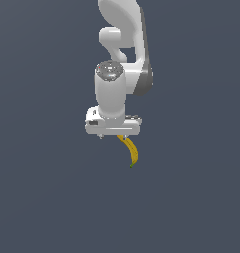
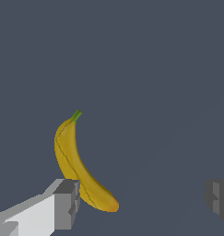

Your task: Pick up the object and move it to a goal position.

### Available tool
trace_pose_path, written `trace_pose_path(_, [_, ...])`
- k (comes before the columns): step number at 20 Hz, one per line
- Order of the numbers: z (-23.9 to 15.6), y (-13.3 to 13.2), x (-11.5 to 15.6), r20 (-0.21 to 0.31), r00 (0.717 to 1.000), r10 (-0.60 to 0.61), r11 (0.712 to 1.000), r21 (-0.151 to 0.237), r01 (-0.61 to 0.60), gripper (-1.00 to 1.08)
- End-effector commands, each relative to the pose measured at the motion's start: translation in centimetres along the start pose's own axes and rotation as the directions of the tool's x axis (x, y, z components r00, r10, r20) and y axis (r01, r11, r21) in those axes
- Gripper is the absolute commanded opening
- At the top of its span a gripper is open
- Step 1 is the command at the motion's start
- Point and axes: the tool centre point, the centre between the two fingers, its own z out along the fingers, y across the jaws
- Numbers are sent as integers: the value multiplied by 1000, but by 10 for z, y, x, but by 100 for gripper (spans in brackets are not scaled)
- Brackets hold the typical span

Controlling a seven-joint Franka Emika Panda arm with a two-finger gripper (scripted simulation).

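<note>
A: Your white two-fingered gripper [image 1: 113, 134] hangs with its jaws spread wide, holding nothing.

B: And the slim curved yellow banana [image 1: 131, 151]?

A: Below the gripper, offset toward the exterior view's right; in the wrist view it touches or nearly touches one grey finger pad [image 2: 67, 203], far from the other, its long axis crossing the gap's line.

No text, label, brand, number or sign can be read in either view. The white robot arm's casing is unmarked, the slim curved yellow banana [image 2: 79, 170] bears only dark natural streaks and a green tip, and the plain dark grey-blue surface [image 1: 42, 197] carries no writing at all.
</note>
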Motion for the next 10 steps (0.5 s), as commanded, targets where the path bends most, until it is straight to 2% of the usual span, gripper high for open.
trace_pose_path(1, [0, 0, 0, 0, 1000, 0, 1000, 0, 0, 100])
trace_pose_path(10, [-2, -8, 7, -21, 998, -56, 998, 1, 56, 100])
